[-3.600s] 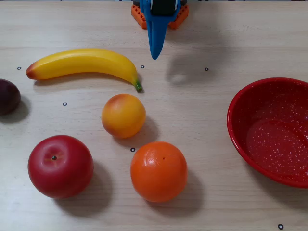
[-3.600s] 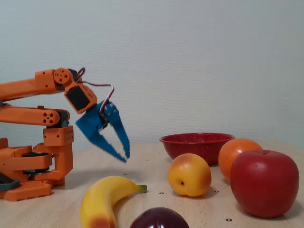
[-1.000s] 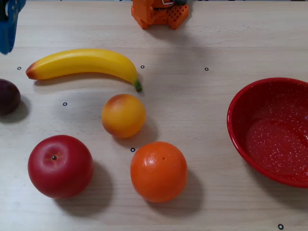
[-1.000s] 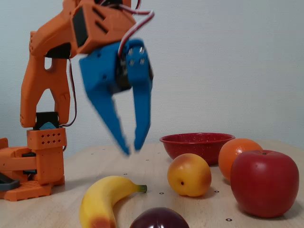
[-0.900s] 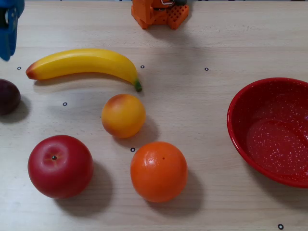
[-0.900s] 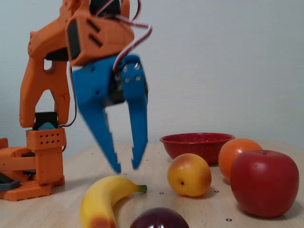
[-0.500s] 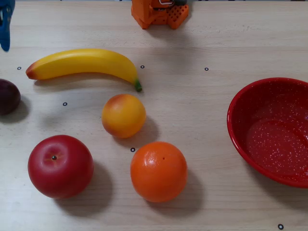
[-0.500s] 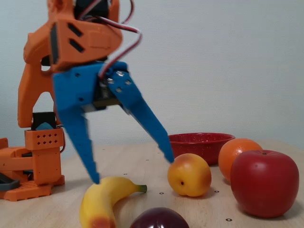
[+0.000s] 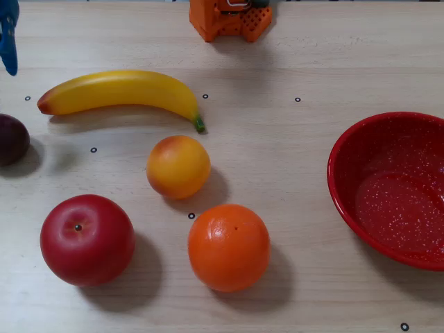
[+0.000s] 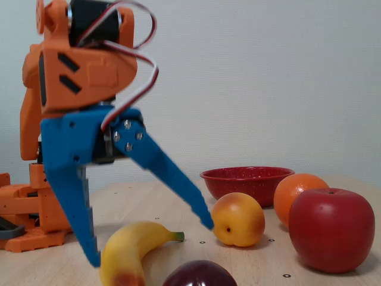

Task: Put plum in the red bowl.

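Note:
The plum (image 9: 12,139) is small and dark maroon, at the left edge of the overhead view; it shows at the bottom of the fixed view (image 10: 200,274). The red bowl (image 9: 343,149) with white speckles sits at the right edge, empty; it stands behind the fruit in the fixed view (image 10: 247,177). My blue-fingered gripper (image 10: 152,244) hangs open above the table near the banana, empty. In the overhead view only a blue finger (image 9: 8,38) shows at the top left, above the plum's side of the table.
A yellow banana (image 9: 121,91), a yellow-orange peach (image 9: 177,166), an orange (image 9: 228,247) and a red apple (image 9: 87,239) lie between the plum and the bowl. The orange arm base (image 9: 230,19) stands at the top edge.

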